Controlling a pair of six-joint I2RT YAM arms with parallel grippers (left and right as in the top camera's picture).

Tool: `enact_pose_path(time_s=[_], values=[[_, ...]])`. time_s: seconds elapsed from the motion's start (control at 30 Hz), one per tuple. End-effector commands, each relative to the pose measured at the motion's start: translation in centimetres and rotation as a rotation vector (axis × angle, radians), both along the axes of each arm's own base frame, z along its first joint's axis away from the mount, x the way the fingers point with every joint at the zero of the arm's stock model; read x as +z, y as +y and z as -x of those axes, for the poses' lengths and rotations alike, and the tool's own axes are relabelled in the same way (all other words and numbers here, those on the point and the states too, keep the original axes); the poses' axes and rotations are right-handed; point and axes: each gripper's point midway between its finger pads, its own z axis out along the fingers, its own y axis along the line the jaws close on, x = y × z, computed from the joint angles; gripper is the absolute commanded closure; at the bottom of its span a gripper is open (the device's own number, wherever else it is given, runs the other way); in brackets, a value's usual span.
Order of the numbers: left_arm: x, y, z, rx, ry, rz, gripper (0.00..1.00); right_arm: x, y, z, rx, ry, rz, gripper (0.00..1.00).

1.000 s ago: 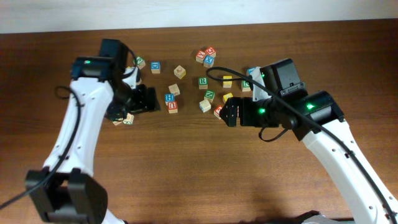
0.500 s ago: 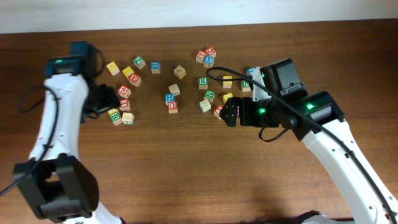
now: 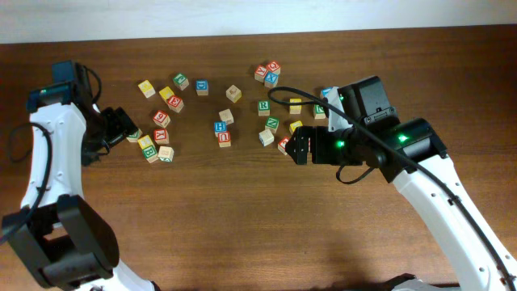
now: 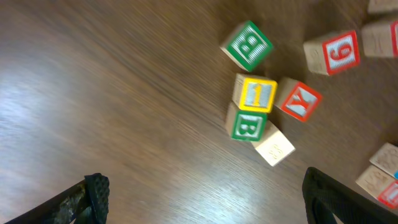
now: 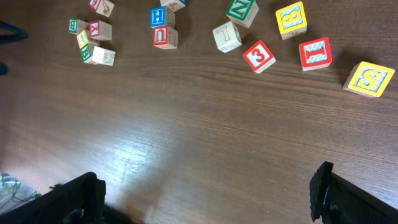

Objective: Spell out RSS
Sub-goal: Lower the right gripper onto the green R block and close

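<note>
Wooden table (image 3: 242, 226), left arm (image 3: 44, 162) at edge, right arm (image 3: 452, 202) by cubes (image 3: 264, 107), both jaws wide

Open wood in front, crowded cubes behind.
Wide bare table (image 3: 242, 218) toward the arms; farther back, left cluster (image 3: 159, 133) and right cluster (image 3: 275, 121) packed, H-U pair (image 3: 222, 133) between, bare lanes either side; right gripper (image 3: 294, 147) crowding the right cluster's near edge.

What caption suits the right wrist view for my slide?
Right gripper open above letter cubes, yellow S cube at frame edge.
</note>
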Motion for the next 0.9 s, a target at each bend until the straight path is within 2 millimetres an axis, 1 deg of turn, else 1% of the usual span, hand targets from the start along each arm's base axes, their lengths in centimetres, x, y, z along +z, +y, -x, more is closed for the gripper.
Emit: enact_pose_path(time_s=[0.0,0.1,0.23,0.3,0.37,0.4,0.43,0.57,0.7,0.77,0.8,0.87], values=[[-2.0,-2.3,-0.2,-0.027,0.036,0.108,0.10,0.6,0.1,-0.3,-0.001,-0.019,0.004,0.02],[-1.7,-2.8,-0.6,-0.064,0.021,0.102,0.11,0.6,0.1,-0.3,-0.001,-0.019,0.004,0.02],[-0.2,-2.9,-0.5,-0.066,-0.003,0.096,0.12,0.6,0.1,-0.3,-0.001,-0.019,0.004,0.02],[0.7,-2.6,-0.3,-0.062,-0.021,0.085,0.15,0.6,0.1,-0.3,-0.001,-0.019,0.004,0.02],[1.6,-1.8,0.0,-0.035,-0.041,0.078,0.17,0.6,0.1,-0.3,-0.001,-0.019,0.004,0.02],[1.9,-0.9,0.3,-0.007,-0.048,0.077,0.13,0.6,0.1,-0.3,-0.001,-0.019,0.004,0.02],[2.0,0.0,0.7,0.023,-0.049,0.077,0.01,0.6,0.1,-0.3,-0.001,-0.019,0.004,0.02],[1.7,2.5,2.7,0.163,-0.002,0.101,0.01,0.6,0.1,-0.3,-0.001,-0.019,0.004,0.02],[1.7,3.4,3.0,0.187,-0.004,0.100,0.01,0.8,0.3,-0.7,-0.001,-0.036,-0.005,0.02],[1.7,3.4,3.0,0.187,-0.004,0.100,0.01,1.3,1.1,-0.8,0.021,-0.047,-0.048,0.02],[1.7,3.4,3.0,0.187,-0.004,0.100,0.01,1.6,1.8,-0.4,0.035,-0.026,-0.094,0.02],[1.7,3.4,3.0,0.187,-0.004,0.100,0.01,2.4,2.5,-0.9,0.049,-0.059,-0.130,0.02]])
